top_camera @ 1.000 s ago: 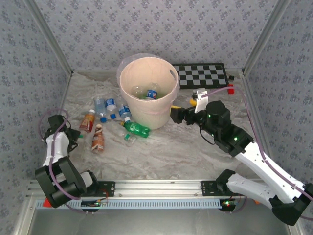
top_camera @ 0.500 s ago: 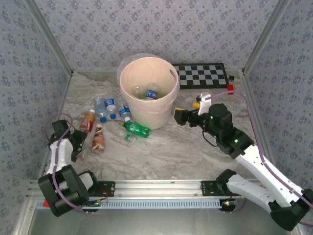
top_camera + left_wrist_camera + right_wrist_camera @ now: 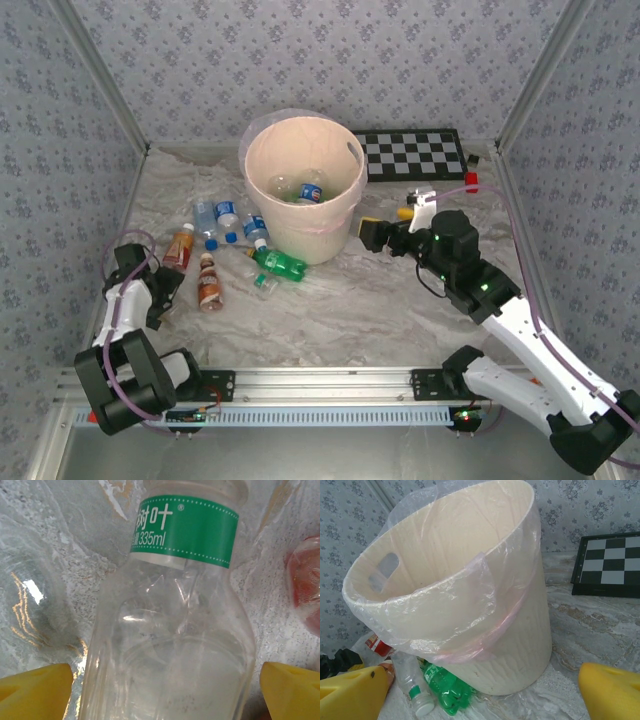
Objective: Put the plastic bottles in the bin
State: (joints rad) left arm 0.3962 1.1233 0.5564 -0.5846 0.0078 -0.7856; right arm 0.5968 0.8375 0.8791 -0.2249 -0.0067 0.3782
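Note:
The bin (image 3: 345, 215) is a pale peach bucket with a clear liner (image 3: 445, 605), standing mid-table. A blue-labelled bottle (image 3: 310, 191) lies inside it. Several plastic bottles lie left of it: clear ones with blue labels (image 3: 229, 219), a green one (image 3: 281, 264) (image 3: 445, 687), two orange-brown ones (image 3: 180, 246) (image 3: 208, 282) and a small clear one (image 3: 265, 285) (image 3: 415, 692). My left gripper (image 3: 163, 290) (image 3: 165, 690) is open, and its yellow fingers (image 3: 35, 687) straddle a clear bottle with a green label (image 3: 170, 630). My right gripper (image 3: 372, 235) (image 3: 482, 692) hangs open right of the bin with nothing between its fingers.
A black-and-white checkerboard (image 3: 412, 153) (image 3: 610, 565) lies behind the bin at the right. A small red block (image 3: 470, 181) and a yellow piece (image 3: 402, 212) sit near the right arm. Patterned walls close the table in on three sides.
My left gripper has moved nearer and to the right, down over the clear bottle, and the nearer orange-brown bottle has shifted slightly. My right gripper has drawn back a little from the bin.

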